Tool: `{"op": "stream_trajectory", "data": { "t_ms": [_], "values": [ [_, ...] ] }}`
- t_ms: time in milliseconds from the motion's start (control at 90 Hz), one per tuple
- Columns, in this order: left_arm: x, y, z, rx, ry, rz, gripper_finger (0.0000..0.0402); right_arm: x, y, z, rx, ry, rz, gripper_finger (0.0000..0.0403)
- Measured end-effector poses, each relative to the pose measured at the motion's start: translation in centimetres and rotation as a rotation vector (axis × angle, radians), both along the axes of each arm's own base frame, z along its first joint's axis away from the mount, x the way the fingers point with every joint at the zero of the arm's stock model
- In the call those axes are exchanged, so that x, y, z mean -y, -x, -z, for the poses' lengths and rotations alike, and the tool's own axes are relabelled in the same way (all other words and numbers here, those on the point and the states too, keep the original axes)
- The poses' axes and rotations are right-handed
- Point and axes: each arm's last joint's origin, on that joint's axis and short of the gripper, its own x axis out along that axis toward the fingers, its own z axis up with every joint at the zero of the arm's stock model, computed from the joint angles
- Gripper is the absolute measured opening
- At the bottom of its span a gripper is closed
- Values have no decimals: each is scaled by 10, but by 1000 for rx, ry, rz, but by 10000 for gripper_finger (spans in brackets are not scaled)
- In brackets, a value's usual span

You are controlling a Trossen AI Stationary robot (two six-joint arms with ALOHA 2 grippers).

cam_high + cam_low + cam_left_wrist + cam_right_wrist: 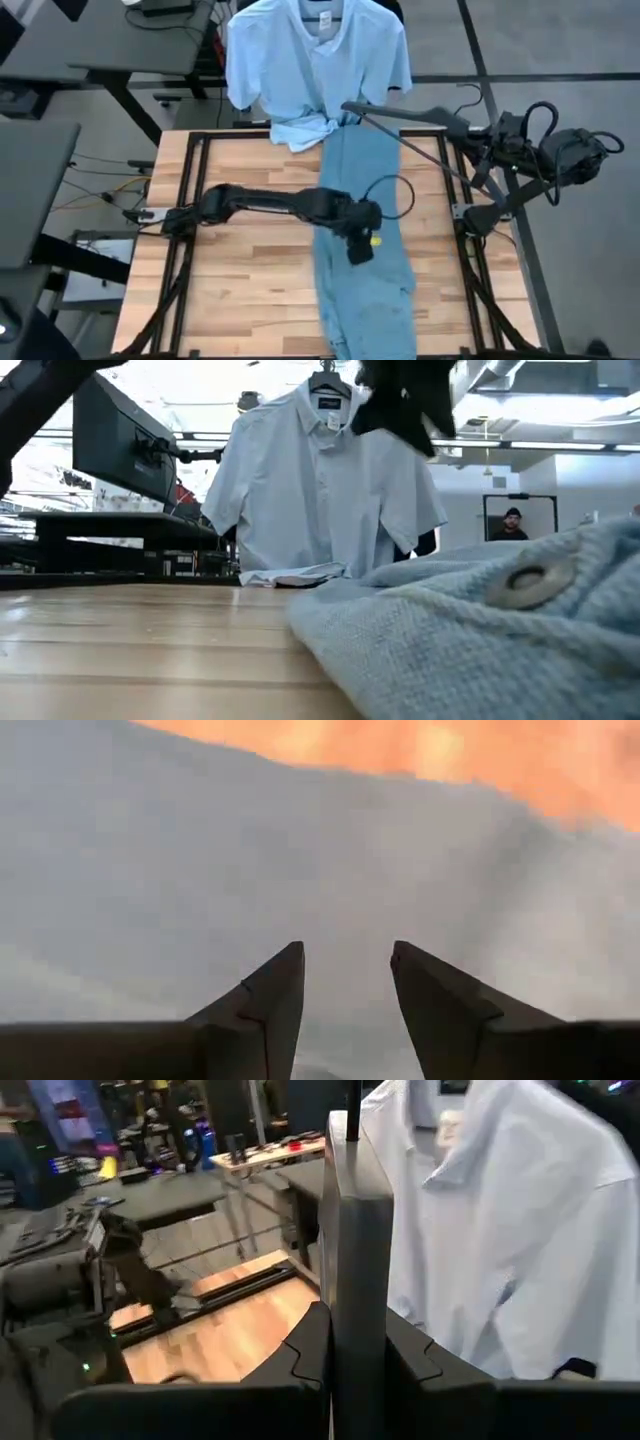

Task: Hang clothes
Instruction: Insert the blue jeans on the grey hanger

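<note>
The light blue jeans [365, 165] lie flat along the table from its far middle to its near edge; in the low view they fill the near right [480, 630]. The pale blue collared shirt [315, 60] hangs on a hanger beyond the far edge, its hem at the table's rim [320, 490]. My left gripper [360, 248] is over the middle of the jeans, open, its fingers [270, 990] close above the cloth. My right gripper [445, 118] is high at the far right, shut on a dark hanger [390, 110] that points toward the shirt [500, 1230]. My right gripper pinches a flat dark bar of the hanger [350, 1280] between its two fingers. The bar runs out along the fingers, toward the hanging shirt. The hanger is lifted clear of the table. Whether my left gripper touches the jeans cannot be told.
Black frame rails [185, 200] run along the table's left and right sides. Bare wood [250, 290] lies left of the jeans. Dark desks and a monitor [120, 440] stand beyond the far left. A person [512, 520] shows far off in the room.
</note>
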Motion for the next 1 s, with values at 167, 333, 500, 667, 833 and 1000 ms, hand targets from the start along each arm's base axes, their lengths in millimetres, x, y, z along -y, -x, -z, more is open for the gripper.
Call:
{"op": "stream_trajectory", "data": {
  "t_ms": [167, 333, 500, 667, 833, 1000],
  "values": [
    [35, 8, -5, 10, 88, 152, 136, 0, 0, 1, -12, -2, -13, 28],
    [56, -11, 61, -108, 189, 183, 136, 0, 0, 3, -29, 4, -17, 28],
    [72, -33, 92, -48, 397, 245, 136, 0, 1, 4, -45, 9, -18, 28],
    [72, -42, 127, -103, 466, 252, 136, 0, 2, 6, -57, 3, -16, 28],
    [44, -38, 132, -186, 376, 206, 136, 1, 2, 9, -71, -13, -11, 28],
    [-6, -27, 141, -364, 212, 92, 136, 1, 2, 10, -78, -15, -10, 28]
  ]
}}
